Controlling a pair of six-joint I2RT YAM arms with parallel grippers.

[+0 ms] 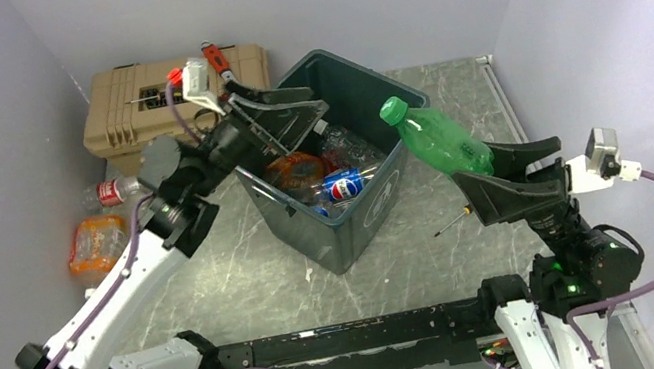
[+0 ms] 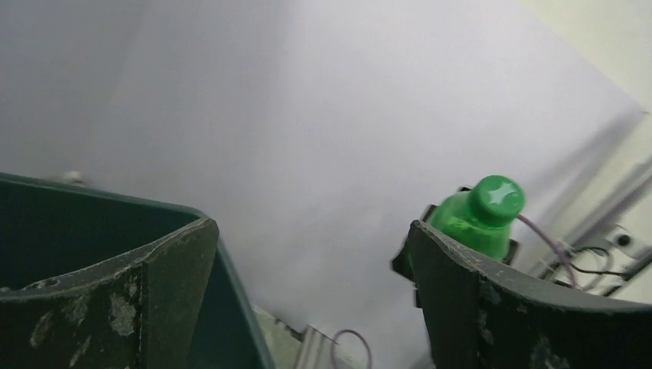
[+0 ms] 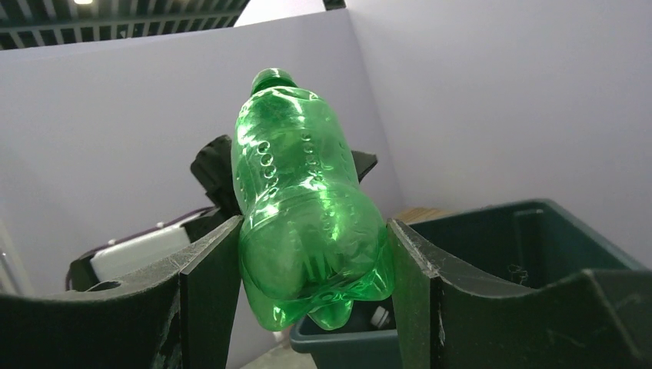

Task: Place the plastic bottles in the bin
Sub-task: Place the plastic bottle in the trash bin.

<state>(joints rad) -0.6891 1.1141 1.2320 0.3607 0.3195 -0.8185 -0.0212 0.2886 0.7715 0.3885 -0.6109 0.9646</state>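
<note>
Jaws of the right gripper [image 3: 313, 231] are clamped on the green bottle [image 3: 307, 184], low down. It is judged light, slick, crushable. Left gripper [image 2: 311, 227] is spread wide, empty.

Bright, even light; slight wrist-view blur

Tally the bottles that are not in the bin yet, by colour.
Green bottle, held in the right gripper: 1
Red-labelled clear bottle, lying loose: 1
Orange-labelled crushed bottle, lying loose: 1
Total: 3
</note>
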